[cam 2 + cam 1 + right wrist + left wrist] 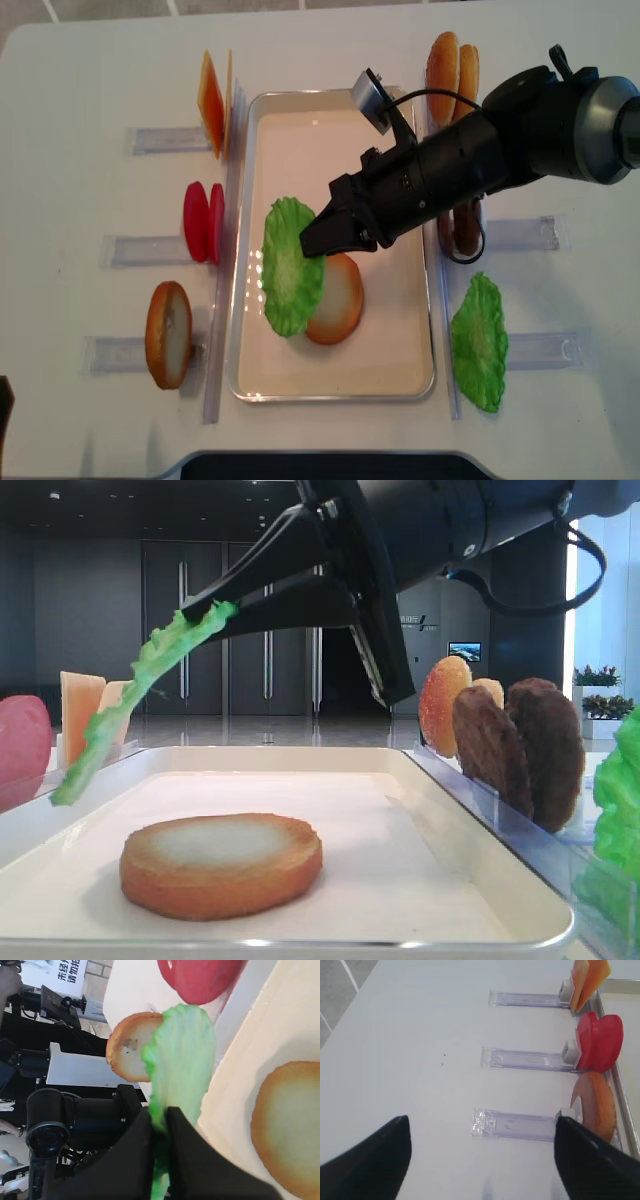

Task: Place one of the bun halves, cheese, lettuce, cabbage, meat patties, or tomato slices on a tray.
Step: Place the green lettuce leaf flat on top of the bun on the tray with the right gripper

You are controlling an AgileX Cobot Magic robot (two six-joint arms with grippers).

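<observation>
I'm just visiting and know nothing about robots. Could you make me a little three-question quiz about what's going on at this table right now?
1. True or false: the right gripper is shut on a lettuce leaf.
2. What already lies flat in the tray? A) a meat patty B) a bun half C) a cheese slice
3. Fill in: in the overhead view, the tomato slices stand on edge to the ____ of the tray.

Key
1. True: the dark jaws pinch the leaf's edge, and it hangs above the tray.
2. B: a bun half, pale face up, partly covered from above by the leaf.
3. Left, between the cheese and another bun half.
</observation>
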